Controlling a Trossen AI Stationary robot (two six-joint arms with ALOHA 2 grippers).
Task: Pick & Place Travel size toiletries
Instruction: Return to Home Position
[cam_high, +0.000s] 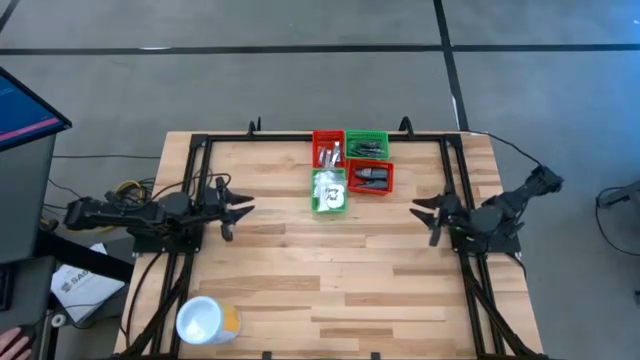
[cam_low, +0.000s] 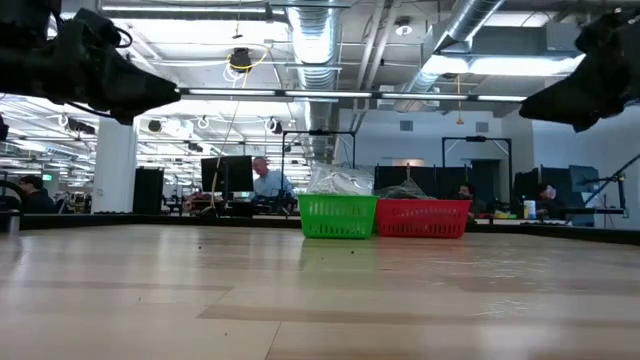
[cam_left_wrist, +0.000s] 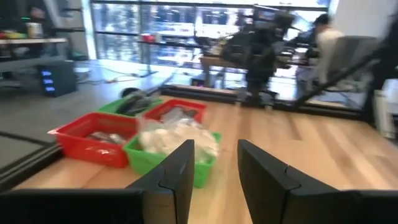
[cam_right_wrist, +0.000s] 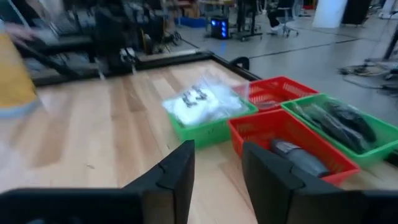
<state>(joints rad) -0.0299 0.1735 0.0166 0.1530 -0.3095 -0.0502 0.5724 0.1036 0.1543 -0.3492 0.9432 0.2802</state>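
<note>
Four small bins stand together at the table's far middle. A green bin (cam_high: 329, 190) holds white plastic-wrapped packets (cam_right_wrist: 202, 99). Beside it, a dark grey bottle (cam_right_wrist: 298, 155) lies in a red bin (cam_high: 371, 178). Behind these, a red bin (cam_high: 328, 150) holds thin silver sachets (cam_left_wrist: 102, 137), and a green bin (cam_high: 366, 146) holds dark items (cam_right_wrist: 339, 121). My left gripper (cam_left_wrist: 216, 144) hovers open over the table's left side, pointing level at the bins. My right gripper (cam_right_wrist: 217, 146) hovers open over the right side, facing them, with nothing between its fingers.
A larger white round tub with an orange side (cam_high: 205, 320) sits at the table's near left corner. A black frame (cam_high: 200, 145) borders the tabletop. Bare wood lies between the two grippers and toward the near edge. People and desks show in the room beyond.
</note>
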